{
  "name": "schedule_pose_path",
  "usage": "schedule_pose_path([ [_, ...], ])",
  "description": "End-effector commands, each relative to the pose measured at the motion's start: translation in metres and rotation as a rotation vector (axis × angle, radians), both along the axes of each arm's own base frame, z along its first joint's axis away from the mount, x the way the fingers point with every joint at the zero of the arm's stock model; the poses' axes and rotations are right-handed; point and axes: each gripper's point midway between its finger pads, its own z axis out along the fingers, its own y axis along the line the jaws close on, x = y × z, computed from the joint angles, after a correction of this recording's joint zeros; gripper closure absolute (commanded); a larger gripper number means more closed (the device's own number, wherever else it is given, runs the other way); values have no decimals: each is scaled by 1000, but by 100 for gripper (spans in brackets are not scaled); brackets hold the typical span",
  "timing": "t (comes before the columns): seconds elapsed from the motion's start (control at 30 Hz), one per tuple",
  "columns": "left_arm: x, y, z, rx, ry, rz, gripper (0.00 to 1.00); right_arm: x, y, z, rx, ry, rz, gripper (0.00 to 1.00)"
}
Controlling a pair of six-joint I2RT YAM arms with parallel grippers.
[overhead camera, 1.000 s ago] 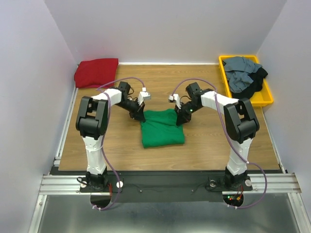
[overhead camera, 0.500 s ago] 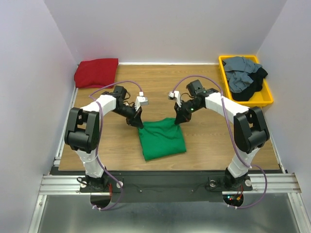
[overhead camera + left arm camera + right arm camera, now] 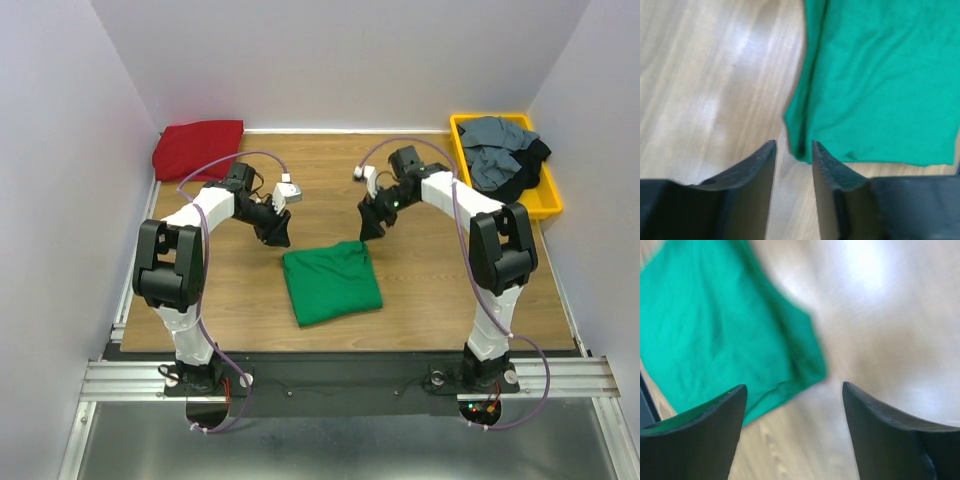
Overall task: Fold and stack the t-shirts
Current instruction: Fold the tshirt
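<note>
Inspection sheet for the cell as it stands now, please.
Surface: wooden table, bare wood around the work.
Job's things: green t-shirt folded, lying flat near the centre; red t-shirt folded in the far left corner; grey and black t-shirts heaped unfolded in the yellow tray at far right.
Clutter: nothing seen.
Grippers: left gripper open, empty, beyond the green shirt's far left corner; right gripper open wide, empty, beyond its far right corner.
Cables: purple cables loop along both arms, off the cloth.
Surroundings: plain walls on three sides; metal rail at the near edge.
</note>
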Motion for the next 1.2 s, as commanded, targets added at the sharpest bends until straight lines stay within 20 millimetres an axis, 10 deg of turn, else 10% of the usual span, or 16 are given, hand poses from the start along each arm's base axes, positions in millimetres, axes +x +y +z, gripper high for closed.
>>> schedule_pose_path([
  [0.0,16,-15,39,-60,-128,1,53,53,9,44,139,-76,-50,28],
  [0.6,-10,-30,-9,-15,-41,21,44,-1,11,13,187,190,-80,32],
  [1.07,6,-26,-32,27,11,28,90,24,26,-15,208,327,-172,99],
  [1.17,12,-22,-33,36,-2,27,96,33,26,-16,223,350,-223,99],
])
